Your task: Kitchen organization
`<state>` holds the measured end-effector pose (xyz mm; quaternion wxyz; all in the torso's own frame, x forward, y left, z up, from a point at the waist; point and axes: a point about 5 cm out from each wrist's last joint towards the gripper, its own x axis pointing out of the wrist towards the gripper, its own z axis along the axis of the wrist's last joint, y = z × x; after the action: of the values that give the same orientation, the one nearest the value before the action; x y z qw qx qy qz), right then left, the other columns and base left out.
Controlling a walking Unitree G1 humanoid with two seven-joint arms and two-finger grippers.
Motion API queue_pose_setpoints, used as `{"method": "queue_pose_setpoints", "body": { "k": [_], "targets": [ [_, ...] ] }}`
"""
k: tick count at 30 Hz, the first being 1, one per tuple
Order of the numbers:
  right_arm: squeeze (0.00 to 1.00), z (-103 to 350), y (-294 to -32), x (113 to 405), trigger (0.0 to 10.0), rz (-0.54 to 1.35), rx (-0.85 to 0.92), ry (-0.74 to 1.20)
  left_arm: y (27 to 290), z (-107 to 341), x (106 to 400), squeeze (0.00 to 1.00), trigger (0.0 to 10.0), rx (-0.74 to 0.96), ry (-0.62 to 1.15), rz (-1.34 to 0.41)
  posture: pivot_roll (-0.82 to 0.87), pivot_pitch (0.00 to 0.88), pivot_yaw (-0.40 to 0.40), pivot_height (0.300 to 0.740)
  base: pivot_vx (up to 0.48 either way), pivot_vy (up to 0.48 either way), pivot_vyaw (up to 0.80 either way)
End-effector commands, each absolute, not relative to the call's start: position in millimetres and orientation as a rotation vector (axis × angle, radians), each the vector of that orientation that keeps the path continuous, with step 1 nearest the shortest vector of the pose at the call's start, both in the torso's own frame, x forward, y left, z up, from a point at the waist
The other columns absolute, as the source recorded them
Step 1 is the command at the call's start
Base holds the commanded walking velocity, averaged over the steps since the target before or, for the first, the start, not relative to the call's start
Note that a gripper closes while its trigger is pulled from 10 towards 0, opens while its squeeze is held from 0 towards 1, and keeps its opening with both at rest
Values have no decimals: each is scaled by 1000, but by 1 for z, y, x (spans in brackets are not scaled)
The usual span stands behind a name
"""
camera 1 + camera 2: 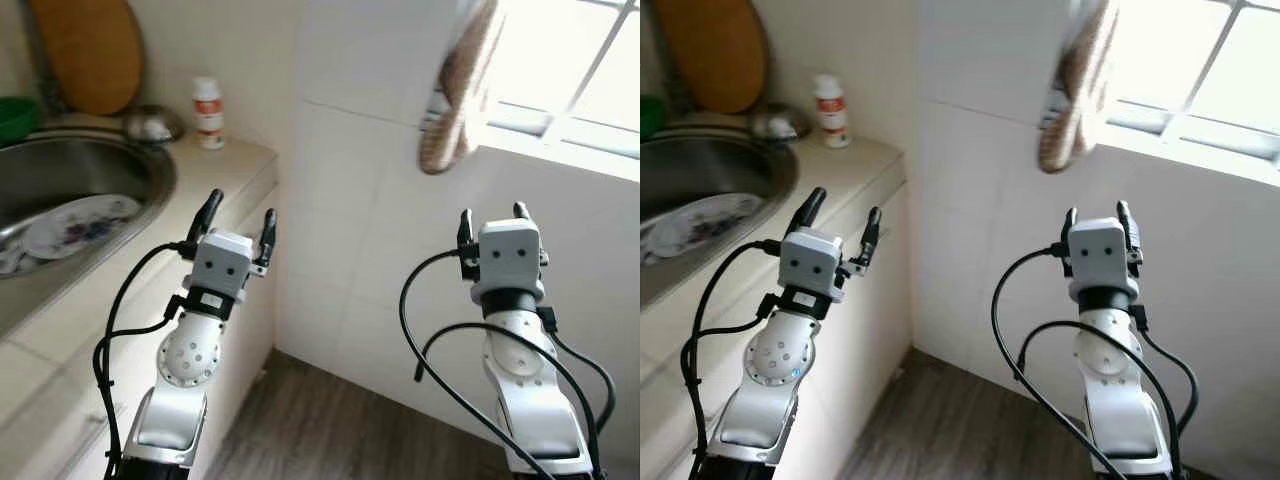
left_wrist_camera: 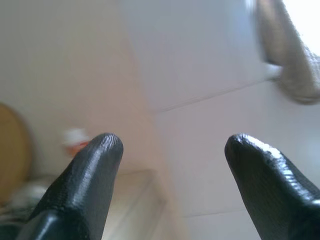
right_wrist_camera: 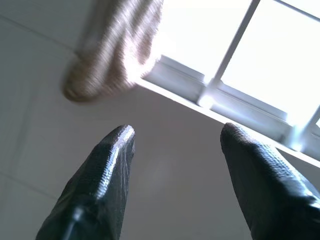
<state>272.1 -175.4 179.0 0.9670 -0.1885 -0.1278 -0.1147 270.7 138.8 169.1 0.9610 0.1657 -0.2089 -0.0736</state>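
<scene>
We hold our left gripper [image 1: 238, 217] and right gripper [image 1: 492, 220] up, fingers spread and empty. The white floral china plate [image 1: 80, 222] lies in the round steel sink [image 1: 150, 165]; we should turn left, reaching low.

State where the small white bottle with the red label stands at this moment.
In the left eye view the white bottle stands upright on the countertop against the tiled wall, on the robot's left, beside a steel ladle behind the sink.
</scene>
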Motion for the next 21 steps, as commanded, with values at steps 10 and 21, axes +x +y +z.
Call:
{"method": "queue_pose_setpoints", "body": {
  "k": [10,21],
  "targets": [
    [0,176,-181,273,10000,-265,-412,-234,133,167,270,0,10000,333,-413,-166,35,0,-56,740,0,-480,0],
    [0,173,-184,275,10000,-282,-410,-209,133,165,270,0,10000,320,-403,-169,31,0,-55,740,0,-332,0]
  ]
}}
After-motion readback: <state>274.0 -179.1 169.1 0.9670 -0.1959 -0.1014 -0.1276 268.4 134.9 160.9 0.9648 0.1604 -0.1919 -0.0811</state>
